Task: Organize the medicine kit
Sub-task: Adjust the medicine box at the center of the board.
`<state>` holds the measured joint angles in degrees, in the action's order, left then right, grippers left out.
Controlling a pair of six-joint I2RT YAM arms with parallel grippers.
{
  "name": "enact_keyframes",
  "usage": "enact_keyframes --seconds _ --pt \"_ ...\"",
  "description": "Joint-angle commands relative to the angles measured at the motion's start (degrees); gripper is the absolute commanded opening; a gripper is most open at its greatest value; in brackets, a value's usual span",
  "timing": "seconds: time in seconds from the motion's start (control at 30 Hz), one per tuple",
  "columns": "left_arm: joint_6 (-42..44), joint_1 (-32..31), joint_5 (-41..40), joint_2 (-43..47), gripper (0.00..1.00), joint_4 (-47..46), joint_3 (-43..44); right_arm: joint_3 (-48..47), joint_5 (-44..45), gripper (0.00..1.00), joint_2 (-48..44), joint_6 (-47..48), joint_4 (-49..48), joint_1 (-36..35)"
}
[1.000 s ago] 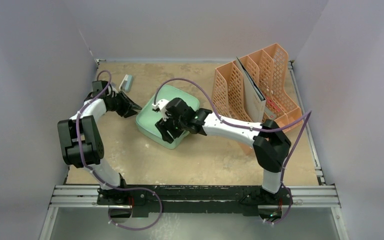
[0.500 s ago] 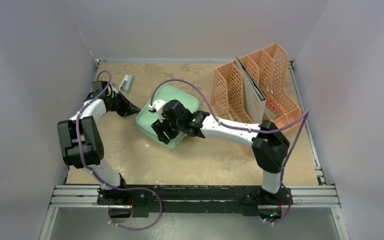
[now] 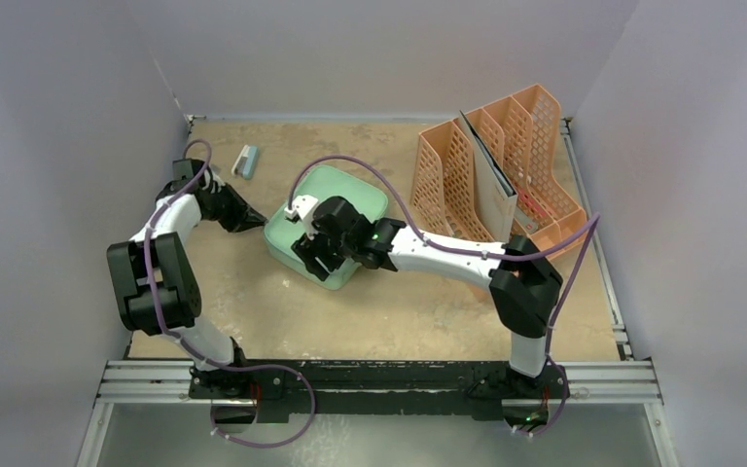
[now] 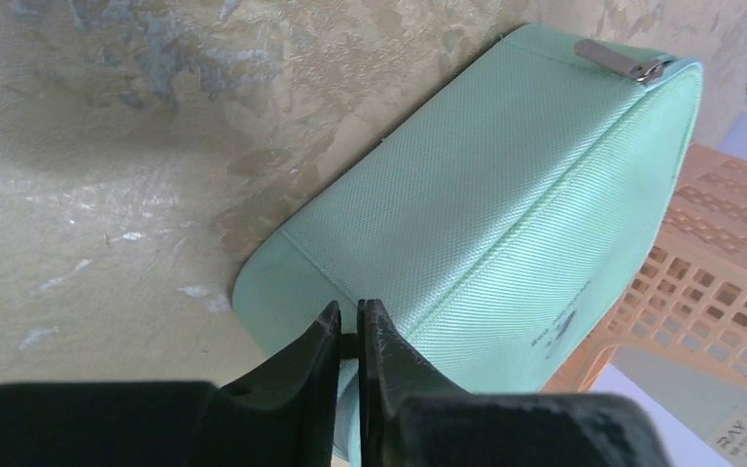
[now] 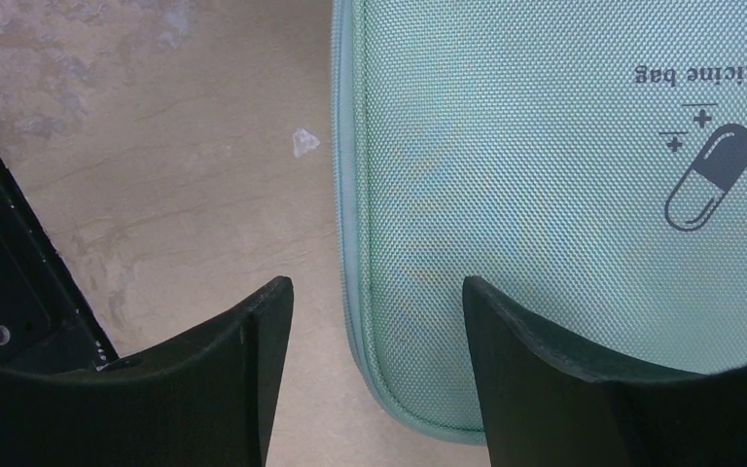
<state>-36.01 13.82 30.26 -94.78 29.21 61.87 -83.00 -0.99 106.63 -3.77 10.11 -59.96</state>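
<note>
Pale grey walls (image 3: 370,49) enclose a mottled tan tabletop (image 3: 389,311).

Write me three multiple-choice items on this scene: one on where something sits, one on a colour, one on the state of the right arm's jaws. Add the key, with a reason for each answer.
1. In the top view, on which side of the medicine kit does the file rack stand?
A) To its right
B) To its left
C) On top of it

2. What colour is the medicine kit?
A) Red
B) Yellow
C) Mint green

3. How do the jaws of the right gripper stand?
A) Shut on the file rack
B) Open, over a corner of the medicine kit
C) Shut on a cable

Key:
1 A, as the rack fills the table's far right and the kit lies mid-table.
2 C, as its woven cover is pale green in every view.
3 B, as the right wrist view shows a wide gap between the jaws, with the kit's rounded corner below it.
</note>
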Motion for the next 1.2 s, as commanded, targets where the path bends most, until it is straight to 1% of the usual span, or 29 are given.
enact_keyframes --seconds 0.0,0.13,0.2,0.3,0.43,0.5,0.57,0.6,0.7,0.77,0.83,0.9,0.97,1.03,1.17 --pt "2.1 0.5 -0.3 4.0 0.17 0.9 -0.4 -1.9 0.8 0.68 0.8 1.5 -1.2 -0.9" --pt "2.6 0.9 0.2 4.9 0.22 1.1 -0.6 -3.1 0.8 0.68 1.3 2.0 -0.5 -1.3" --pt "2.8 1.1 -0.3 5.2 0.3 1.2 -0.7 -3.7 0.9 0.68 1.4 2.2 0.0 -1.6" --pt "1.8 2.4 0.4 5.9 0.34 0.2 -1.8 -4.3 0.9 0.68 1.2 2.3 0.2 -2.0" --pt "-3.6 5.4 7.2 6.6 0.43 -6.1 -6.0 -5.0 0.8 0.68 1.9 2.3 0.2 -2.4" --pt "-4.2 5.4 8.2 6.3 0.45 -7.6 -6.8 -5.2 1.3 0.68 2.3 3.3 0.1 -2.6" --pt "-4.2 5.4 8.0 5.6 0.46 -7.9 -6.8 -5.8 5.4 0.68 2.4 7.4 1.4 -2.7" --pt "-3.9 5.4 8.0 5.1 0.46 -7.8 -6.6 -6.1 8.1 0.68 2.1 8.0 2.4 -2.7" --pt "-3.4 5.4 9.1 4.0 0.39 -8.2 -6.7 -6.7 11.5 0.68 0.5 7.1 6.7 -2.6" --pt "-2.4 5.4 9.0 4.3 0.37 -8.2 -6.9 -8.2 14.8 0.68 -0.6 2.3 11.0 -2.5" --pt "-0.9 5.5 7.9 5.0 0.36 -7.4 -6.7 -7.1 16.0 0.69 -2.5 -2.9 12.3 -2.1" --pt "0.7 5.4 7.8 5.9 0.38 -6.7 -6.0 -5.0 15.8 0.69 -3.7 -7.9 11.2 -0.5" --pt "2.5 5.2 8.2 7.0 0.42 -5.7 -4.8 -4.0 15.7 0.69 -4.4 -14.4 12.0 1.7" --pt "3.9 4.7 6.8 8.2 0.44 -3.9 -3.5 -2.3 15.6 0.69 -5.3 -21.6 12.0 3.7" --pt "7.3 2.8 5.4 8.3 0.45 0.4 -0.6 3.2 16.4 0.72 -8.6 -35.9 7.9 4.8"
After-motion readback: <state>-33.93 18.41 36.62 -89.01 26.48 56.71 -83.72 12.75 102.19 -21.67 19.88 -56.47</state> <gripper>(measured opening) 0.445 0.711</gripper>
